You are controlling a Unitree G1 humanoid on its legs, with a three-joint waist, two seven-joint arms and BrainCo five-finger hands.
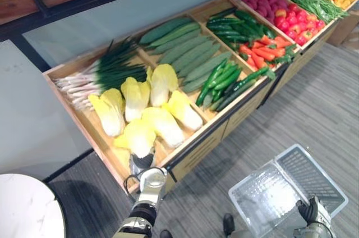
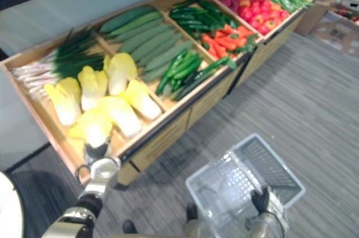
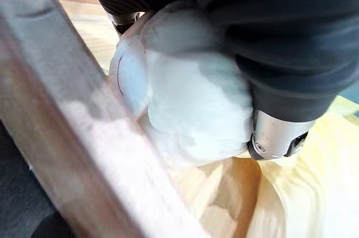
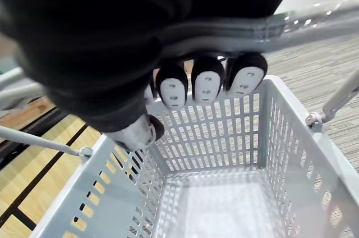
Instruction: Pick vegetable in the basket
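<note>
Left robot hand (image 3: 269,53): fingers and thumb curled tight round the white stem end of a cabbage (image 1: 137,136). The cabbage has pale yellow leaves and sits at the front edge of the wooden display shelf (image 1: 193,151). The left wrist view gives the grip close up; the eye views place the cabbage among its neighbours.

Right robot hand (image 4: 205,83): fingers clenched over the handle (image 4: 291,22) of a grey slotted basket (image 1: 322,184), well apart from the shelf.

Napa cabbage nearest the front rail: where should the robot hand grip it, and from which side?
The napa cabbage's white stem end, from the aisle side over the front rail: that end faces the rail, leafy top away. The left robot hand is curled round it.
</note>
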